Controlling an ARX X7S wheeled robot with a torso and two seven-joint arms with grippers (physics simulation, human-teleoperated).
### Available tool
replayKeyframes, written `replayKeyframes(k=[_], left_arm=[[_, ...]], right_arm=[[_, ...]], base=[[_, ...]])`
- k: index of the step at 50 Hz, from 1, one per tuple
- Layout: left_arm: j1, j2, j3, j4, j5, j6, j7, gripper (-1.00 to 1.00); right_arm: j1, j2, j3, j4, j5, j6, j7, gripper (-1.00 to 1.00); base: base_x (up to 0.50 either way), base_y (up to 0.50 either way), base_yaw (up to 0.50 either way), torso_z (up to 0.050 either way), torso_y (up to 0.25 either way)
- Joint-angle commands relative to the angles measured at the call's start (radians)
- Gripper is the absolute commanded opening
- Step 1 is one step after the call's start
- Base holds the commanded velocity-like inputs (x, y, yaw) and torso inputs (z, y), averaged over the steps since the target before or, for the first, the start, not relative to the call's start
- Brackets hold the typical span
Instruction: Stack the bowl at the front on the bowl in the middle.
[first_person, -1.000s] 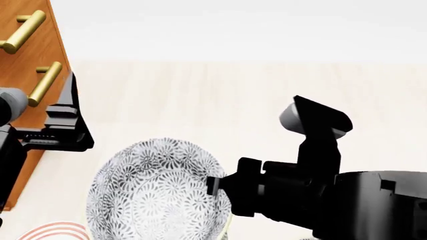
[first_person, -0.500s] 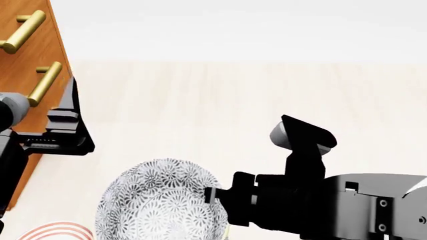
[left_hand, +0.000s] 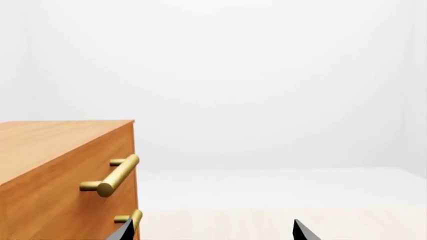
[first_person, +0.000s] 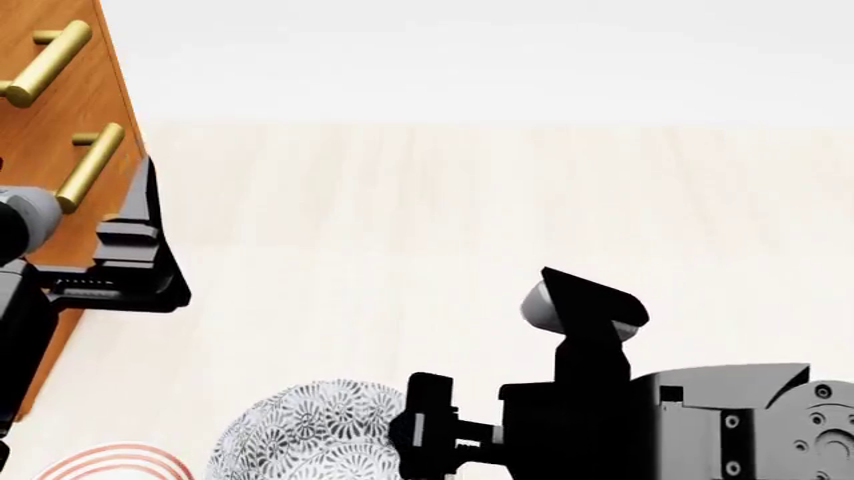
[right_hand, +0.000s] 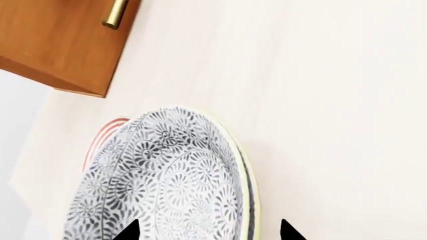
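Patterned bowl (first_person: 314, 435) cut by frame edge.

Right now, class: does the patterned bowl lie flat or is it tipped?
Tipped. In the right wrist view the patterned bowl stands on edge between the right gripper fingertips, its yellow rim showing edge-on.

The head view looks forward and down from above onto a pale wood tabletop (first_person: 441, 210), with both arms low in the frame and an orange-brown wooden cabinet with brass bar handles (first_person: 54, 110) at its left edge. The left wrist view faces level and outward, close beside that same cabinet (left_hand: 60, 165), toward white background. The right wrist view looks steeply down from close above a white bowl patterned with grey flowers (right_hand: 167, 185), sharing that bowl (first_person: 314, 430), the cabinet corner (right_hand: 60, 45) and the tabletop (right_hand: 320, 100) with the head view.
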Motion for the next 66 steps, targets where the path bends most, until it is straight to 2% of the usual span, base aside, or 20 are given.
replayKeyframes(k=[1,11,14,17,21,22,23,25,29,31,47,66], left_arm=[[0.001,0.015,-0.019,-0.010,0.010,0.011,0.025,1.00],[0.003,0.011,-0.017,-0.014,0.005,0.016,0.024,1.00],[0.004,0.011,-0.018,-0.017,0.005,0.020,0.024,1.00],[0.001,0.010,-0.017,-0.017,0.003,0.020,0.022,1.00],[-0.005,0.011,-0.018,-0.012,-0.002,0.015,0.019,1.00],[-0.006,0.011,-0.018,-0.012,-0.003,0.015,0.018,1.00],[-0.007,0.010,-0.017,-0.013,-0.003,0.016,0.018,1.00],[-0.008,0.010,-0.018,-0.009,-0.006,0.016,0.017,1.00],[-0.007,0.007,-0.012,0.003,-0.004,0.025,0.017,1.00],[-0.007,0.005,-0.006,0.009,0.002,0.027,0.014,1.00],[0.008,-0.004,0.014,0.042,0.015,0.048,0.000,1.00],[0.000,-0.012,0.019,0.045,0.003,0.041,-0.009,1.00]], right_arm=[[-0.003,-0.013,-0.007,-0.009,-0.020,0.008,-0.066,1.00],[-0.010,-0.004,0.003,-0.065,0.026,0.000,-0.034,1.00],[-0.040,0.007,0.071,-0.238,0.005,-0.086,-0.048,1.00],[-0.097,0.018,0.131,-0.469,-0.133,-0.229,-0.101,1.00],[-0.147,0.018,0.135,-0.632,-0.305,-0.356,-0.117,1.00],[-0.152,0.014,0.141,-0.642,-0.306,-0.364,-0.104,1.00],[-0.165,0.020,0.119,-0.707,-0.412,-0.413,-0.090,1.00],[-0.173,0.010,0.136,-0.733,-0.437,-0.443,-0.050,1.00],[-0.224,0.009,0.106,-0.845,-0.673,-0.590,-0.005,1.00],[-0.244,0.009,0.101,-0.886,-0.721,-0.629,0.006,1.00],[-0.312,0.041,0.005,-1.062,-0.981,-0.750,0.073,1.00],[-0.293,0.055,0.010,-1.118,-0.972,-0.731,0.101,1.00]], base=[[0.00,0.00,0.00,0.000,0.000],[0.00,0.00,0.00,0.000,0.000],[0.00,0.00,0.00,0.000,0.000],[0.00,0.00,0.00,0.000,0.000],[0.00,0.00,0.00,0.000,0.000],[0.00,0.00,0.00,0.000,0.000],[0.00,0.00,0.00,0.000,0.000],[0.00,0.00,0.00,0.000,0.000],[0.00,0.00,0.00,0.000,0.000],[0.00,0.00,0.00,0.000,0.000],[0.00,0.00,0.00,0.000,0.000],[0.00,0.00,0.00,0.000,0.000]])
